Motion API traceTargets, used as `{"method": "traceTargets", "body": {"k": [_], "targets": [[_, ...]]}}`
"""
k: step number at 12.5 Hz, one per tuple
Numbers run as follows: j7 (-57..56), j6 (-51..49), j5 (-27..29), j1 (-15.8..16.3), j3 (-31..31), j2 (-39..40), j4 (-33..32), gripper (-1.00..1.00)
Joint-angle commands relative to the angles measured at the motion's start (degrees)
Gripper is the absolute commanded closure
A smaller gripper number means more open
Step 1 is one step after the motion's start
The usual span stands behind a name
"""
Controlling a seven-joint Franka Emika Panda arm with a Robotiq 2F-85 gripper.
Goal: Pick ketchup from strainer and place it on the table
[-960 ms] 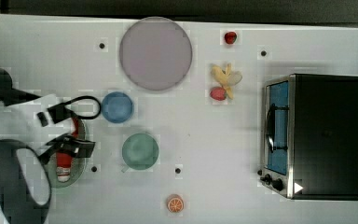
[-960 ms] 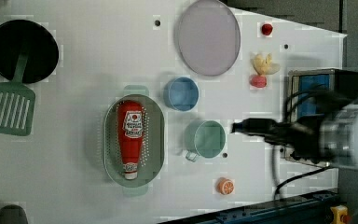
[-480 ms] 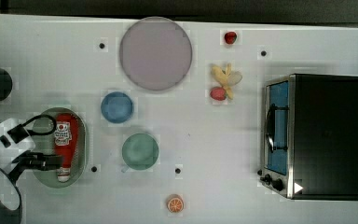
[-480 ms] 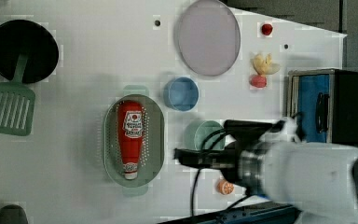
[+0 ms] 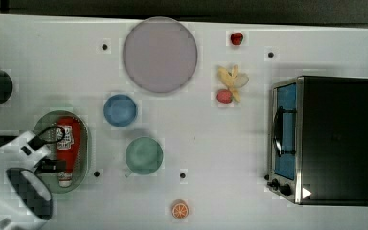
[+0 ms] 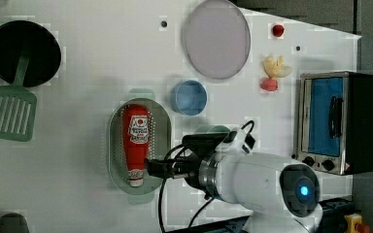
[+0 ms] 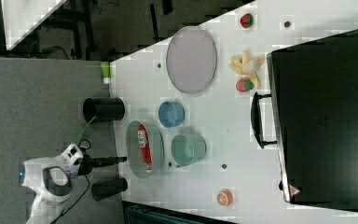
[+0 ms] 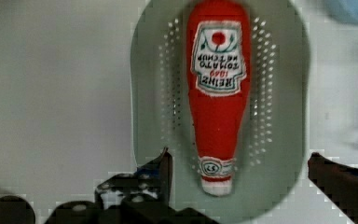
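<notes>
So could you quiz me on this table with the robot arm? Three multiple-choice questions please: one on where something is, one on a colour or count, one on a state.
1. Where does the ketchup lie?
A. in the strainer
B. on the round plate
C. inside the toaster oven

2. What colour is the cup nearest the plate?
A. yellow
B. blue
C. black

3. How are the gripper fingers set?
A. shut on the ketchup
B. shut on nothing
C. open

Answers: 1 A, the bottle rests on the perforated bottom; 2 B, the blue cup sits just below the plate in the top view; 3 C, the wrist view shows the fingers spread apart beside the bottle's cap.
</notes>
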Motion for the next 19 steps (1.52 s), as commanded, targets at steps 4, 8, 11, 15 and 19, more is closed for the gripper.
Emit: {"method": "traceTargets", "body": {"k": [4, 8, 11, 15, 19], "targets": [[7.8, 11.6, -6.9, -0.6, -1.2, 9.3, -1.9, -1.00], [11.0, 14.2, -11.7, 0.2, -2.7, 15.7, -1.4, -1.00], [11.3, 16.7, -15.4, 1.4, -5.0, 19.2, -0.6, -1.00], [11.4, 17.3, -17.2, 4.8, -8.7, 24.1, 3.0, -0.40], [11.4, 17.2, -17.2, 5.9, -9.0, 24.4, 4.9, -0.13]]}}
